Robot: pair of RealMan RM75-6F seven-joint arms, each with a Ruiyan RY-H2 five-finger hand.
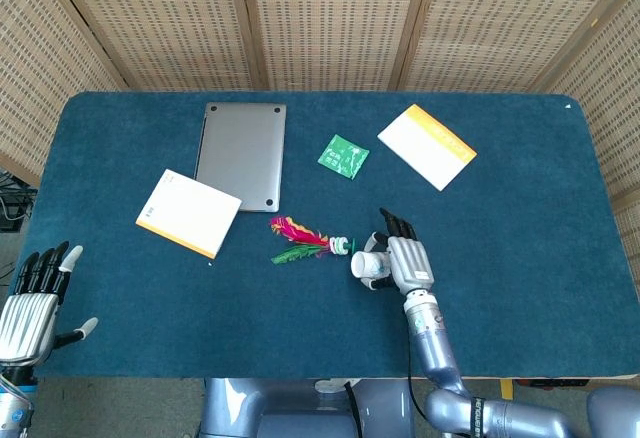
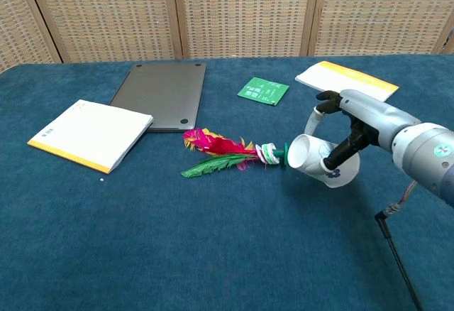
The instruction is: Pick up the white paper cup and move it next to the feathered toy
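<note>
Right hand grips the white paper cup, fingers wrapped over its top and thumb against its side. The cup lies tilted on its side beneath and to the left of the palm, its base facing away from the hand. Just beyond the cup's base, further left of the hand, lies the feathered toy, whose green base sits beside the cup; whether they touch cannot be told. Left hand hovers at the table's near left corner, fingers spread, holding nothing, well apart from the cup.
</note>
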